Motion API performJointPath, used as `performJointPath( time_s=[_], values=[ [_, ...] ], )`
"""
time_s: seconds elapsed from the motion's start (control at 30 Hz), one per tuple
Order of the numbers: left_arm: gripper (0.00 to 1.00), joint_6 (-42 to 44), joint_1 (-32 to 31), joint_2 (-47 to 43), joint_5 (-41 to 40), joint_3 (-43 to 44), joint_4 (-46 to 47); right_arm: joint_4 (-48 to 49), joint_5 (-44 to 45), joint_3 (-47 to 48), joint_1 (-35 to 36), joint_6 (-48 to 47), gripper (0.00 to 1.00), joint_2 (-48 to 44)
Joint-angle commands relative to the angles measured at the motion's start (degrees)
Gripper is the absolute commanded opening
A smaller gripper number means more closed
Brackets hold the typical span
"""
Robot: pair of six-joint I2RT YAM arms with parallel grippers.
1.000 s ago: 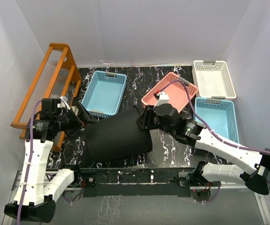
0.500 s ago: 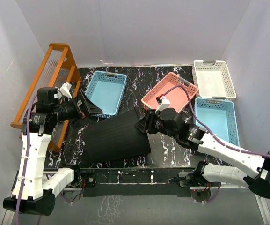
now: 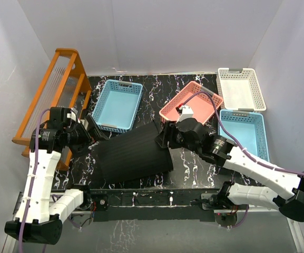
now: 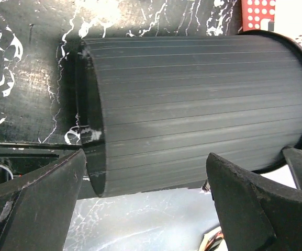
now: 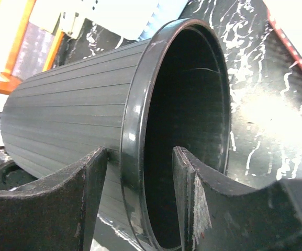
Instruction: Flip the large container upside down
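Note:
The large container (image 3: 133,153) is a black ribbed bucket lying on its side on the black marbled table, base to the left, open mouth to the right. My right gripper (image 3: 164,138) straddles its rim, one finger outside the wall and one inside the mouth (image 5: 140,149), not yet gripping the rim (image 5: 135,104). My left gripper (image 3: 95,130) is open and empty just left of the base. In the left wrist view its wide-apart jaws (image 4: 145,157) frame the bucket's side (image 4: 192,104) without touching it.
An orange slatted rack (image 3: 57,89) stands at the far left. A blue basket (image 3: 117,105) and a pink basket (image 3: 191,108) lie behind the bucket. A white basket (image 3: 240,89) and another blue basket (image 3: 244,134) are on the right.
The left gripper rose away from the bucket's base, then came back down beside it, still open. The right gripper opened wider around the rim and the bucket shifted slightly.

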Motion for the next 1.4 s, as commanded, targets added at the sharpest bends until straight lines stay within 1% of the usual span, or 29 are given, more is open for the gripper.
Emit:
performJointPath(
  time_s=[0.0,0.1,0.17,0.3,0.43,0.57,0.77,0.83,0.9,1.03,1.13,1.2,1.3,1.37],
  values=[
    [0.99,-0.93,-0.10,-2.24,-2.08,-1.93,-0.64,-10.91,6.19,4.62,-0.31,-7.68,0.49,2.00],
    [0.99,-0.93,-0.10,-3.81,-1.17,-5.79,1.49,-12.42,6.86,5.71,-0.30,-8.89,0.47,3.25],
    [0.99,-1.31,-0.12,-5.43,2.65,-9.48,4.89,-12.98,6.82,5.96,-0.30,-8.96,0.48,3.58],
    [0.96,-4.41,-0.10,-6.80,7.55,-14.94,9.12,-13.93,7.12,6.72,-0.35,-8.68,0.53,3.45],
    [0.96,-5.37,-0.10,-7.78,8.28,-15.93,10.72,-14.71,8.19,8.13,-0.30,-8.39,0.53,2.00],
    [0.96,-6.19,-0.08,-8.99,8.00,-15.23,11.99,-15.67,9.26,9.99,-0.37,-8.76,0.51,1.40],
    [0.96,-6.74,-0.10,-8.57,13.37,-17.35,14.79,-16.12,9.78,9.51,-0.34,-8.54,0.43,1.62],
    [0.96,-6.84,-0.10,-8.55,14.62,-18.12,15.01,-16.21,9.80,9.71,-0.30,-8.18,0.43,1.49],
    [0.96,-6.60,-0.12,-8.69,15.02,-18.53,14.89,-16.13,9.80,10.10,-0.32,-8.04,0.45,1.11],
    [0.96,-7.02,-0.10,-8.71,15.83,-19.13,15.42,-15.88,9.90,10.70,-0.32,-8.27,0.58,0.92],
    [0.96,-8.43,-0.10,-9.14,17.02,-20.02,17.02,-15.94,10.11,11.00,-0.31,-8.59,0.60,0.93],
    [0.96,-9.21,-0.10,-9.42,17.68,-20.54,18.18,-16.23,10.84,11.29,-0.30,-8.56,0.59,0.41],
    [0.97,-9.48,-0.10,-9.45,17.90,-20.64,18.84,-16.38,12.17,11.78,-0.34,-8.17,0.51,-0.64],
    [0.97,-9.68,-0.10,-9.35,17.89,-20.59,19.23,-16.35,12.90,12.00,-0.37,-7.92,0.48,-1.28]
  ],
)
